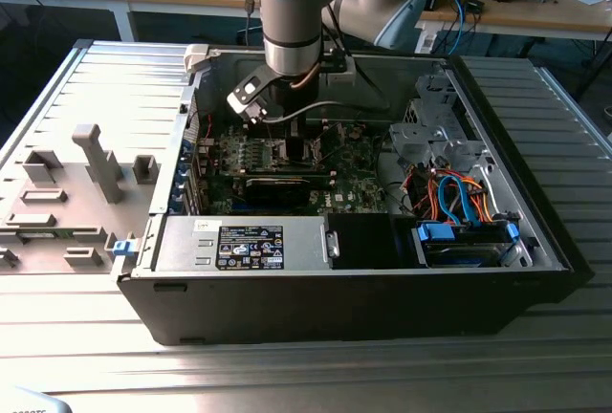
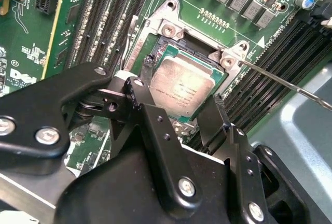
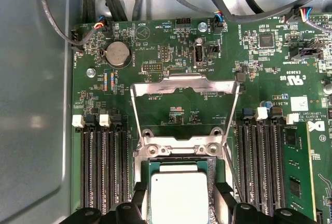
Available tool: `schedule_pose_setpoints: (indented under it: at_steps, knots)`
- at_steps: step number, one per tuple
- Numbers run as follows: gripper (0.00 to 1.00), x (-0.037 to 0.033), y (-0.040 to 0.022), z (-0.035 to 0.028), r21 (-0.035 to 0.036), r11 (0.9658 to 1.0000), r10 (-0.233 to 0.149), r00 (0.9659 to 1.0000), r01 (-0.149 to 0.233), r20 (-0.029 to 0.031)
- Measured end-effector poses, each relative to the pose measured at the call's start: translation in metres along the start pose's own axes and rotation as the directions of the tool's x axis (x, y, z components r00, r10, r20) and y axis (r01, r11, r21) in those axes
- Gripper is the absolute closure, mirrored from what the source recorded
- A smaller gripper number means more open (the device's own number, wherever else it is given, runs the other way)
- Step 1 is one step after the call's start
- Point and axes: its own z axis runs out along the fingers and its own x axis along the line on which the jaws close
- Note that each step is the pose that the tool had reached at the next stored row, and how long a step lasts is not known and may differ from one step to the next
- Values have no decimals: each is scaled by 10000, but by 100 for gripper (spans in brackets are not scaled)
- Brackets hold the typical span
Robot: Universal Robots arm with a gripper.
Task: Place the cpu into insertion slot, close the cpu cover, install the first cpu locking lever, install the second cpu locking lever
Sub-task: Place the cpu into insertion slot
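The cpu [image 2: 181,86], a flat square with a pale metal top, lies level in the insertion slot [image 2: 168,27] of the green motherboard. My gripper [image 2: 182,90] straddles it, its black fingers [image 2: 148,71] just outside two opposite edges. The first wrist view has the cpu [image 3: 179,195] between the same fingertips [image 3: 140,195]. The cpu cover [image 3: 184,85], a thin silvery frame, stands swung open beyond the slot. A thin locking lever [image 2: 290,85] sticks out from the slot's corner, unlatched. In the exterior view my gripper [image 1: 287,136] is deep inside the open computer case.
Black memory slots [image 3: 104,167] flank the socket on both sides. Cables [image 3: 218,3] hang over the board's far edge. The case [image 1: 335,284] holds a power supply [image 1: 244,246] at the front and a drive bay with blue and orange wiring [image 1: 459,203] on the exterior view's right.
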Motion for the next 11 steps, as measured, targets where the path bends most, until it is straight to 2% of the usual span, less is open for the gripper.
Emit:
schedule_pose_setpoints:
  at_steps: [3,9,11]
  knots:
    - [39,-35,1,-2,2,10000,0,10000,0,3]
    - [39,-40,1,-2,2,10000,0,10000,0,3]
    - [39,-37,3,-31,3,10000,-1,10000,1,5]
